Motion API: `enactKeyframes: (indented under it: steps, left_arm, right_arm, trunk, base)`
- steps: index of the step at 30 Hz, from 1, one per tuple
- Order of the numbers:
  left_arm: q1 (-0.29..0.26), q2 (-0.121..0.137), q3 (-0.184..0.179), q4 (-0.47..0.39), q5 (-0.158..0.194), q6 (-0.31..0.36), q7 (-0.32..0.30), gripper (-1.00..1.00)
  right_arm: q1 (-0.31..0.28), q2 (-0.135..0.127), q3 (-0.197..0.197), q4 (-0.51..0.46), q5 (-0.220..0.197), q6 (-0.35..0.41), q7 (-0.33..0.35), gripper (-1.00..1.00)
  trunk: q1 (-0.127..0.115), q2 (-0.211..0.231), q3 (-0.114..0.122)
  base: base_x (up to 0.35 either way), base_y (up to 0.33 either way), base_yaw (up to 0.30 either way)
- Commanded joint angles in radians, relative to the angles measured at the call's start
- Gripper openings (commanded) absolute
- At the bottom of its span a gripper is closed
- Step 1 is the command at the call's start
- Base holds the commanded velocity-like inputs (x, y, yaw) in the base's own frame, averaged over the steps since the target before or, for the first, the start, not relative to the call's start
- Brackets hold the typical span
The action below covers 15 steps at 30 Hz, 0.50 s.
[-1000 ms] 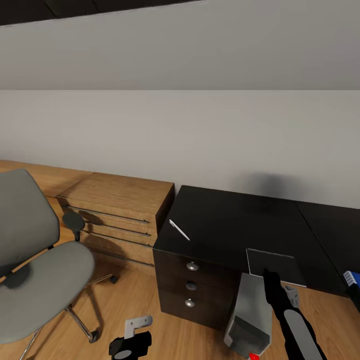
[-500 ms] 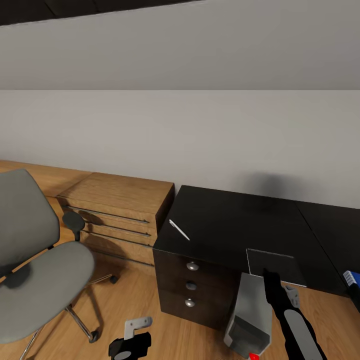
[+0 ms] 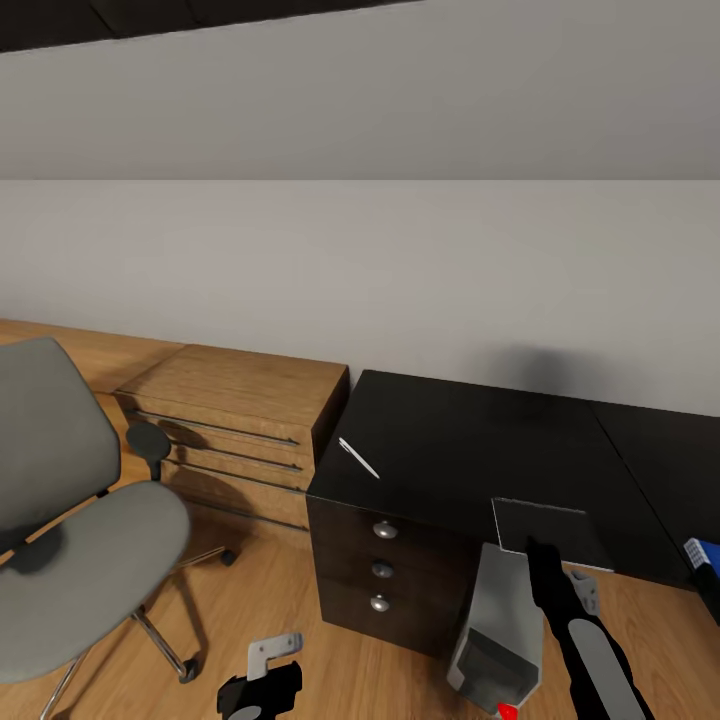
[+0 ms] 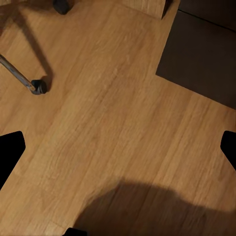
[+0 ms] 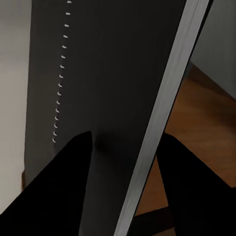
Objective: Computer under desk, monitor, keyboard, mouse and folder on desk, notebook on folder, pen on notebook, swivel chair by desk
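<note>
The silver-grey computer point(image 3: 500, 620) lies tilted in front of the black desk point(image 3: 450, 440). My right gripper point(image 3: 537, 560) is at the notebook's front edge. In the right wrist view its fingers point(image 5: 69, 191) are shut around a dark panel point(image 5: 108, 73) with a silver edge. The dark notebook point(image 3: 555, 530) lies at the desk's front edge, between that gripper's fingers. The white pen point(image 3: 358, 458) lies on the desk's left end. A blue folder point(image 3: 702, 552) corner shows at the far right. The grey swivel chair point(image 3: 90, 540) stands at the left. My left gripper point(image 3: 262, 685) hangs open over the floor point(image 4: 118, 113). Monitor, keyboard and mouse are out of view.
A light-wood drawer cabinet point(image 3: 240, 400) stands between the chair and the desk's drawer block point(image 3: 382, 570). A chair caster point(image 4: 38, 87) and the drawer block's dark side point(image 4: 206, 54) flank the wood floor under my left gripper. A sloped white wall rises behind.
The whole picture has crept up a few pixels, so the camera shifted slightly. The arms and the things keep their places.
</note>
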Motion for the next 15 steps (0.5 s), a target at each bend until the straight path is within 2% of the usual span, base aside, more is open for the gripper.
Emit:
enactKeyframes:
  steps: [1,15]
  left_arm:
    - [-0.001,0.0,-0.002,-0.001,0.005,0.003,0.007,1.0]
    - [-0.001,0.0,-0.003,0.001,0.005,0.002,0.007,1.0]
  right_arm:
    - [0.0,0.001,-0.003,-0.001,-0.007,0.002,-0.006,-1.0]
    - [0.0,0.001,-0.003,-0.001,-0.007,0.001,-0.007,-1.0]
  trunk:
    - [0.0,0.0,-0.001]
    - [0.0,0.0,-0.001]
  base:
    - [0.0,0.0,0.0]
    - [0.0,0.0,0.0]
